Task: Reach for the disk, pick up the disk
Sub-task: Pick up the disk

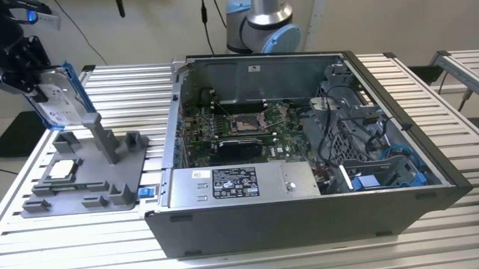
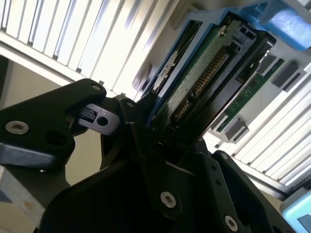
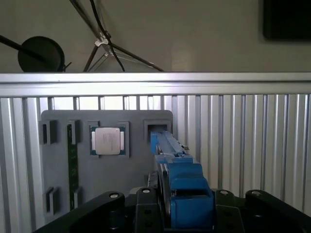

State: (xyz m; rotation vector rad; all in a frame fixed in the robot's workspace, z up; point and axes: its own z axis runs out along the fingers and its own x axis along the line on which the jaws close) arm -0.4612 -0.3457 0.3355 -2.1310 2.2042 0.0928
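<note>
Gripper (image 1: 36,84) jaws clamped on the disk (image 1: 60,103), which stands on edge over the grey fixture (image 1: 90,188) at the exterior view's left, long axis running straight out from the jaws, slightly tilted.

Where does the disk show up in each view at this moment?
Exterior view: the disk stands on edge at the exterior view's far left, held by the gripper.
Second wrist view: the disk is close up, with its connector and green board showing.
First wrist view: the disk is edge-on, with its blue frame towards the camera.
Shared landmark: the slatted table.
</note>
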